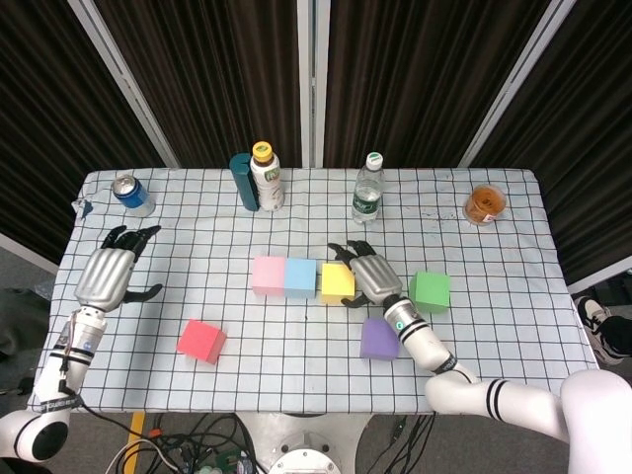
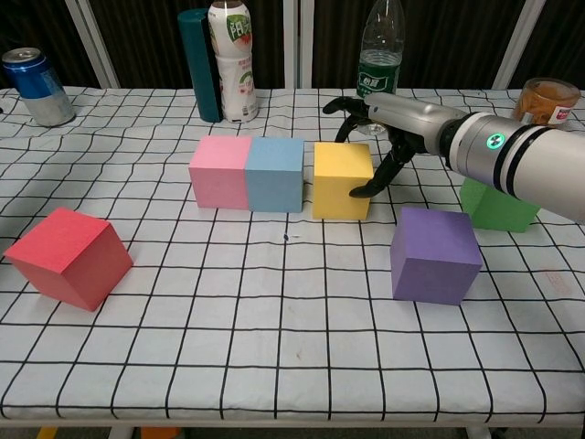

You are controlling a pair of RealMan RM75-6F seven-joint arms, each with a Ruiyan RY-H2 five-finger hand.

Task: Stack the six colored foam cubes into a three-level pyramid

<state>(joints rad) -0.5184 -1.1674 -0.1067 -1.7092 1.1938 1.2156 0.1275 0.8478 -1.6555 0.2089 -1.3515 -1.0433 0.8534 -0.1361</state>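
Chest view gives me the best read: my right robot hand sits against the right side of the yellow foam cube, thumb at its right face and fingers arched over the back top edge, but I judge it is not yet clamped, so the robot hand is spread and carrying nothing. That yellow cube stands just beside the light-blue foam cube, with a narrow gap between them, and the blue one touches the pink foam cube; together they make the base row on the checked counter. The purple foam cube stands near, in front and to the right; the green foam cube lies behind my forearm, and the red foam cube sits tilted well apart at the left.

In the head view my left robot hand hovers with fingers apart, empty, behind the red cube.

Foam like this should be light, soft and a little grippy; I would squeeze opposite flat faces gently, since a hard pinch may dent it or nudge the row.
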